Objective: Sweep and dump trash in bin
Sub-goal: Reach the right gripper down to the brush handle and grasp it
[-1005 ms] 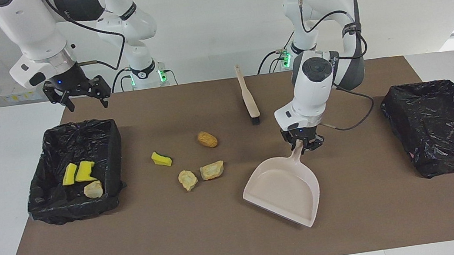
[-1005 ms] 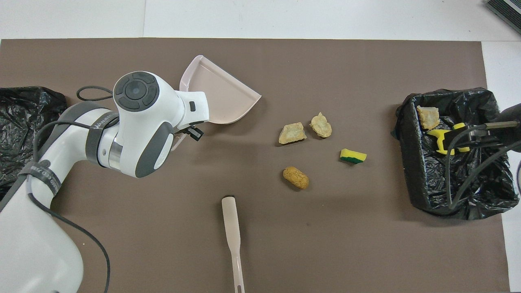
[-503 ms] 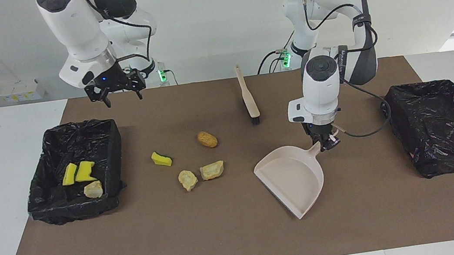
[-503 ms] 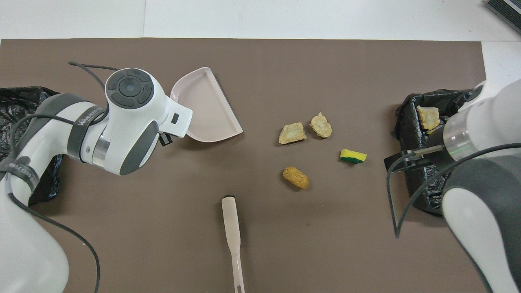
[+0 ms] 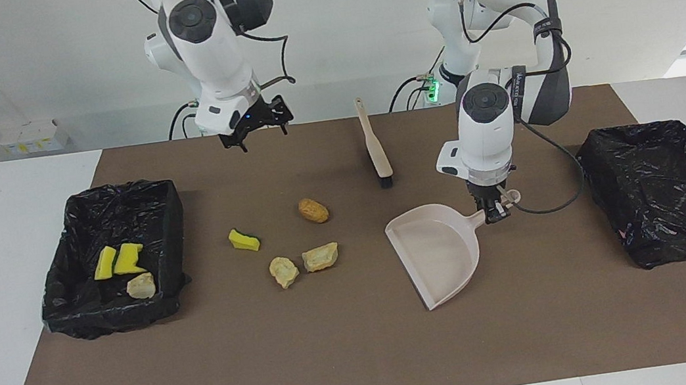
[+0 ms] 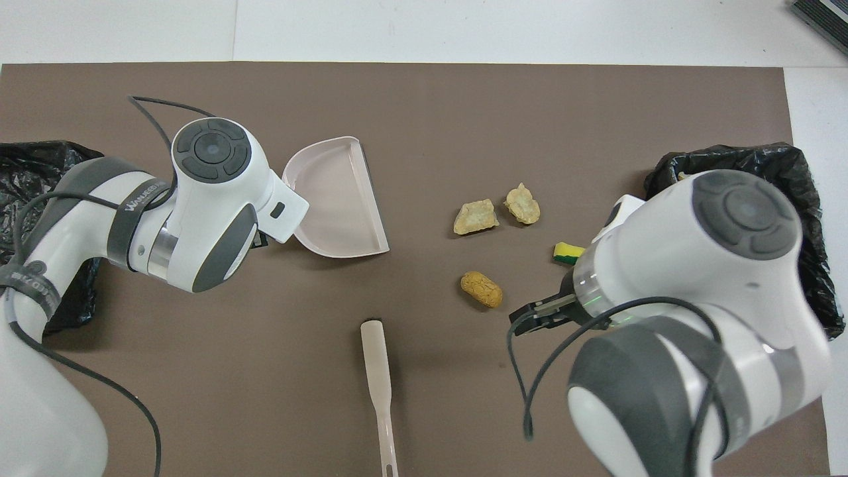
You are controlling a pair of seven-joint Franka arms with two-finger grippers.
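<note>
Since a second before, the right hand (image 5: 255, 131), fingers apart, had swung from over the trash-holding bin (image 5: 169, 205) toward the brush (image 5: 374, 142). Left hand (image 5: 492, 209) stayed clamped on the dustpan (image 5: 440, 252), its mouth turned toward four loose trash pieces (image 5: 313, 209) mid-bench, with open mat between.

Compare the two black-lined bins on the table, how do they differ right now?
The bin at the right arm's end holds trash: two yellow-green sponge wedges and a pale beige lump. The bin at the left arm's end shows no trash in it. Four loose pieces lie nearer the first bin, the dustpan nearer the second. Both are shallow, rectangular, and black-lined.
</note>
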